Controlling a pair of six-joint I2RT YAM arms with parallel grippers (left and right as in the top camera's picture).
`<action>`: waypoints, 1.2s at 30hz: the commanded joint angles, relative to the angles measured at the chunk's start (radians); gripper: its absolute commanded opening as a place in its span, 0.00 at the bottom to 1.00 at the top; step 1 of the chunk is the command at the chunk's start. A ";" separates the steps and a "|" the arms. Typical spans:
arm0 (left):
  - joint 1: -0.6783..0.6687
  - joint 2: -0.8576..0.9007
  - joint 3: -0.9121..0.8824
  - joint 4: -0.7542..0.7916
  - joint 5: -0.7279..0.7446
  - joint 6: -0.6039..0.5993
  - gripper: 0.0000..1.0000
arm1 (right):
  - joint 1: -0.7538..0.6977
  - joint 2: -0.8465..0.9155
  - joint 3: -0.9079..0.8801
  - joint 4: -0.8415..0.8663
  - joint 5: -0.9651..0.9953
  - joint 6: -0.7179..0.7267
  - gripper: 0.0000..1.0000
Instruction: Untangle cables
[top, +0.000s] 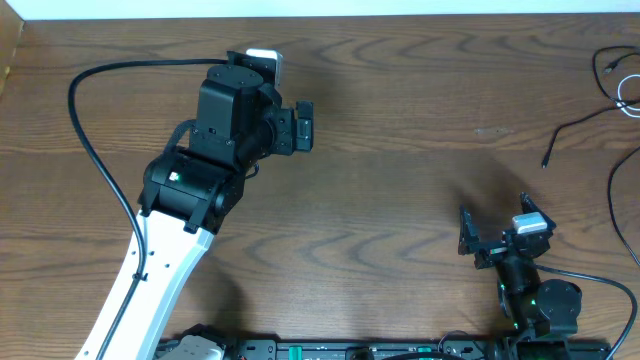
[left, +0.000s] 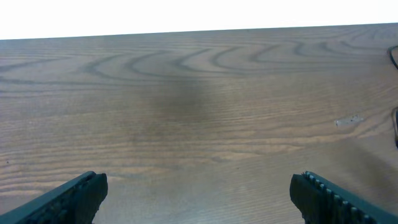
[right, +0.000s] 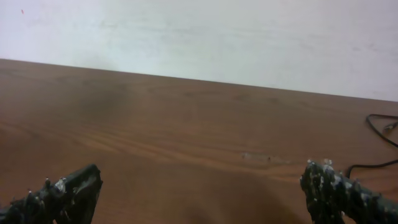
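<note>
Brown wood-grain worktop (top: 400, 190). The left pincer (top: 306, 128) is over the far-left part, pointing right, fingers spread wide with nothing held. The right pincer (top: 494, 207) is near the front right, also spread wide and empty. The black cable (top: 572, 124) lies at the far right, its loose plug end toward the front, well apart from both pincers. The white cable (top: 625, 98) is just beside it at the right border, partly cut off by the frame. They seem to cross there, but it is too small to tell how. Both wrist views catch black cord at their right edge.
</note>
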 joint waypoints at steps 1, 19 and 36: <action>0.002 -0.005 0.006 -0.001 -0.012 0.020 0.99 | -0.001 -0.007 -0.002 -0.004 -0.010 0.010 0.99; 0.002 -0.005 0.006 -0.001 -0.012 0.020 0.99 | -0.001 -0.007 -0.002 -0.004 -0.009 0.010 0.99; 0.111 -0.122 -0.132 0.059 -0.011 0.017 0.99 | -0.001 -0.007 -0.002 -0.004 -0.010 0.010 0.99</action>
